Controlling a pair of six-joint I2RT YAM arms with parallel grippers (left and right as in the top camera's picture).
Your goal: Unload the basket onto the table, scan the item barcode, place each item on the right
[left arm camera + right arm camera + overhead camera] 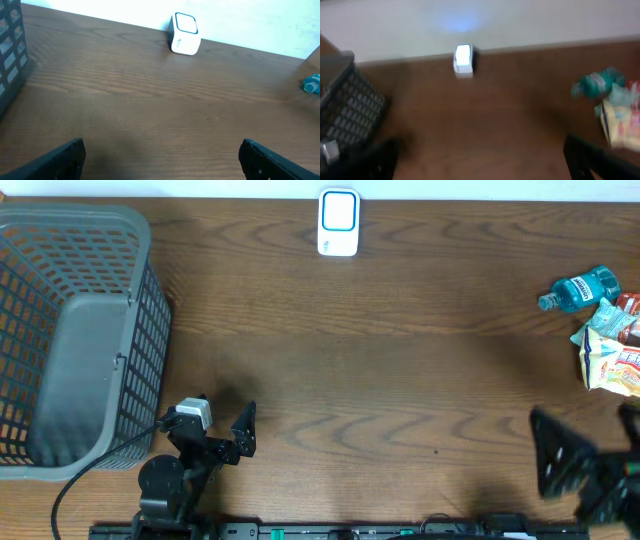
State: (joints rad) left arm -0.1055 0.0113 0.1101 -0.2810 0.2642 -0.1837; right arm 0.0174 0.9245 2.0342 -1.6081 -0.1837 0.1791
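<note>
**Three Cameras, One Table**

The overhead camera looks straight down on the table (400, 380), with the far edge along the top of its picture and the arm bases along the bottom. The left wrist camera sits low over the near left part and faces the far edge, the left claw (162, 152) filling its bottom corners. The right wrist camera faces the same way from the near right corner and takes in more of the table (its picture is blurred), with the right claw (480, 160) at its bottom corners. All three share the white scanner (338, 223) at the far edge, the grey basket (150, 330) at the left edge and the teal bottle (580, 288) near the right edge.
</note>
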